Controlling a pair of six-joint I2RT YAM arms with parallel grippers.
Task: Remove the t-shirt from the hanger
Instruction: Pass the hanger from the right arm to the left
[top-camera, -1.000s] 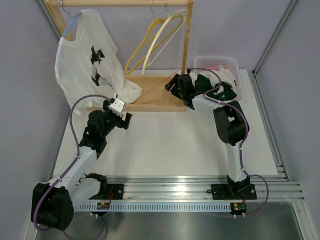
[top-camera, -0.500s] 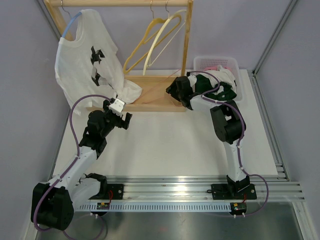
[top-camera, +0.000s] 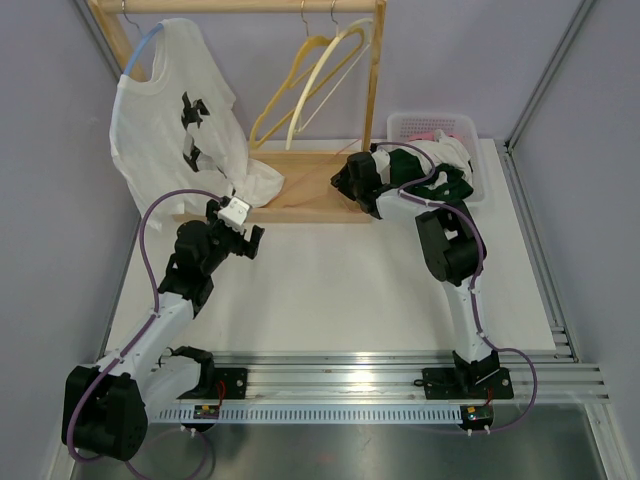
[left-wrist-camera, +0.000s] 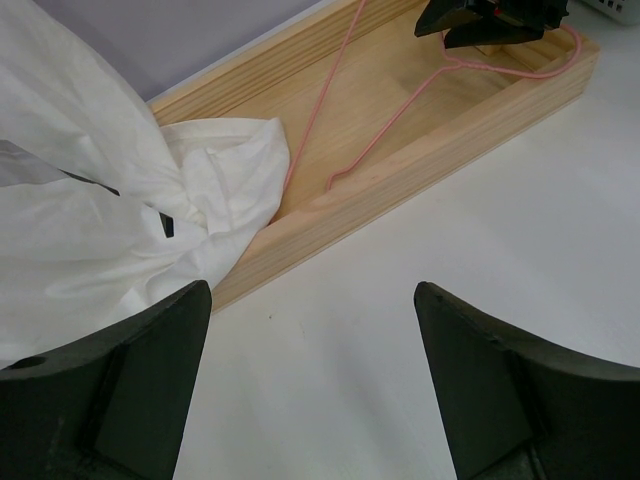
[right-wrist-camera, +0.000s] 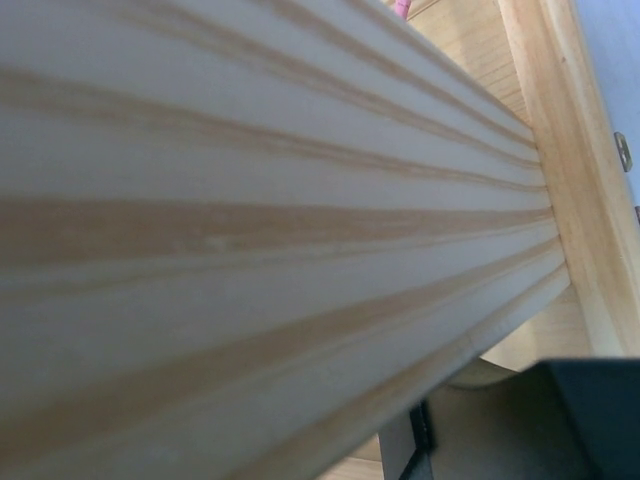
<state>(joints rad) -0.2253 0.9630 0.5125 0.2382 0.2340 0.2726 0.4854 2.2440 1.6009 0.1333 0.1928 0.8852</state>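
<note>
Top view: t-shirt on hanger at left end of rack, hem slumped onto base tray. Left gripper just beside hem, jaws spread wide, nothing between. Left wrist view alone shows pink hanger lying in tray (hard to make out from above). Right gripper at tray near right post. Right wrist view shows only wood up close, so its grip cannot be told.

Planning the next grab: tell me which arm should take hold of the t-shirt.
Left. The left gripper, jaws wide, points at the bunched hem of the t-shirt, close by. The right gripper is down at the other end of the wooden rack base, away from the cloth.
</note>
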